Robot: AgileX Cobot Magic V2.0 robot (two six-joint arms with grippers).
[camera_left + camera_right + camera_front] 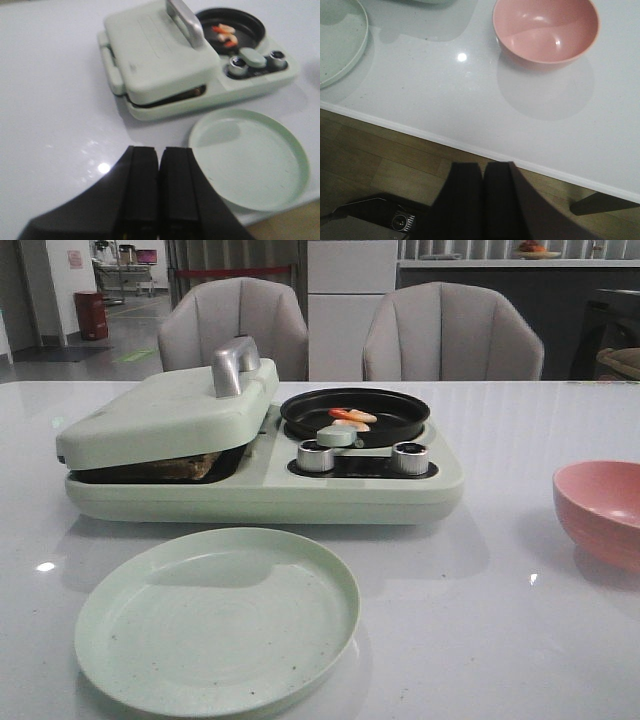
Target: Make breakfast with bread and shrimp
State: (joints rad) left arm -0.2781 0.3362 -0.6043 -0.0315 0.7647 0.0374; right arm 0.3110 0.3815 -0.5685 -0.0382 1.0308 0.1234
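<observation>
The bread shows only as a brown edge under the closed pale green lid of the breakfast maker; it also peeks out in the left wrist view. The shrimp lie in the small black pan on the maker's right side, and show in the left wrist view. My left gripper is shut and empty, above the table near the green plate. My right gripper is shut and empty, hanging over the floor off the table's front edge.
An empty pale green plate lies in front of the maker. An empty pink bowl stands at the right, also in the right wrist view. Two knobs sit on the maker's front. Two chairs stand behind the table.
</observation>
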